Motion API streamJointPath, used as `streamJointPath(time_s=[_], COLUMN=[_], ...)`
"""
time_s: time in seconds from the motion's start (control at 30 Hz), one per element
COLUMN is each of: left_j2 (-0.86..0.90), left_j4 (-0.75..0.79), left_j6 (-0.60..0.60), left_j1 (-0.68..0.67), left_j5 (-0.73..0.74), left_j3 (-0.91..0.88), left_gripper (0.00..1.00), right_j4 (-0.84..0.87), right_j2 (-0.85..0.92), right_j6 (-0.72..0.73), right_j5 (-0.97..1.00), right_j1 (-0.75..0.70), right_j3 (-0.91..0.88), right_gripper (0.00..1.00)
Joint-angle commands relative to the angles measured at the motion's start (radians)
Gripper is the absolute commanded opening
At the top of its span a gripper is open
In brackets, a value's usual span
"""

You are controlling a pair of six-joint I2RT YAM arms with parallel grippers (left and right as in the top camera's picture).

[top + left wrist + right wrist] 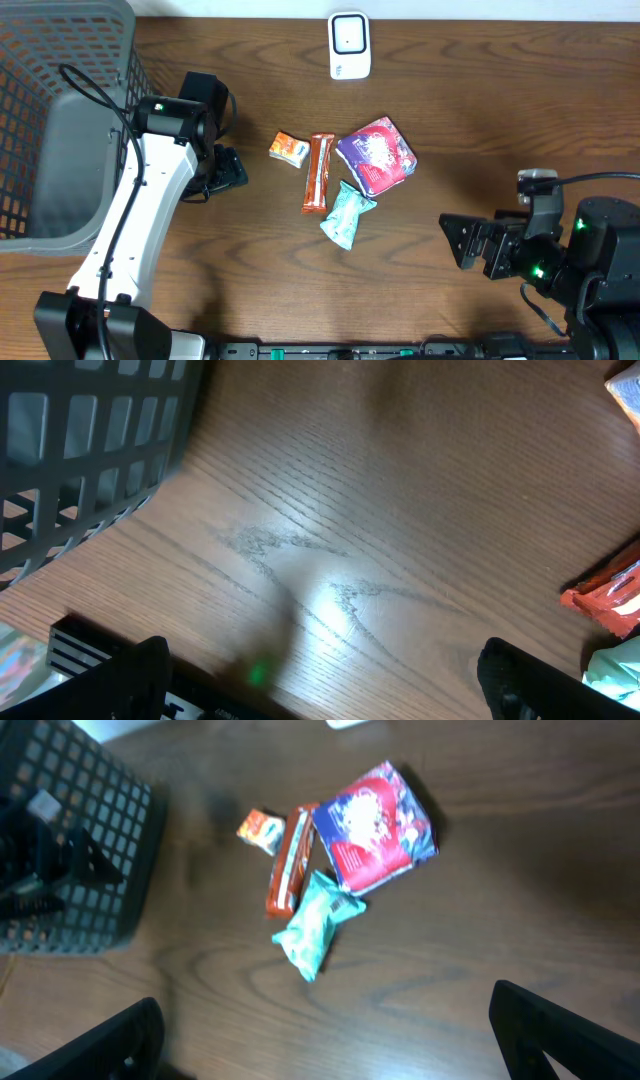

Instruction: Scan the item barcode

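We count one orange box (289, 150), one orange bar (317, 173), one purple pouch (376, 154), one teal packet (347, 215), one scanner (350, 46), one basket (55, 55).

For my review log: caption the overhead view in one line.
Four packets mid-table between left gripper and right gripper, both open; white scanner beyond, basket left.

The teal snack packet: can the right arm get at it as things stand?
Probably yes. The right claw is open, and only bare table lies between it and the teal snack packet.
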Motion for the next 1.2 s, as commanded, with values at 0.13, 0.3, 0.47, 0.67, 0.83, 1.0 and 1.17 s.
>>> streamJointPath(time_s=[0.13,0.3,0.47,0.67,0.83,1.0,1.17], left_j2=[-0.003,-0.003,-0.003,-0.003,-0.003,-0.003,-0.003], left_j4=[-0.004,-0.004,-0.004,-0.004,-0.004,-0.004,-0.004], left_j6=[-0.012,-0.012,-0.012,-0.012,-0.012,-0.012,-0.012], left_j1=[0.005,0.005,0.005,0.005,0.005,0.005,0.005], left_j5=[-0.003,-0.003,-0.003,-0.003,-0.003,-0.003,-0.003], left_j3=[-0.004,-0.004,-0.004,-0.004,-0.004,-0.004,-0.004], left_gripper=[0.98,0.98,0.98,0.98,0.98,0.98,0.98], right_j4=[0.068,0.161,0.172,0.195,0.185,0.164,0.179], right_j2=[-0.003,0.01,0.056,0.082,0.128,0.211,0.325], right_j6=[0.077,0.27,0.277,0.293,0.293,0.272,0.247], right_j5=[-0.013,-0.024,-0.039,-0.035,-0.021,-0.025,-0.027], right_j1=[-0.002,-0.002,-0.002,-0.002,-0.001,0.016,0.111], right_j3=[0.013,0.011,0.01,0.01,0.009,-0.002,-0.003], right_gripper=[0.99,0.99,0.99,0.99,0.99,0.99,0.99])
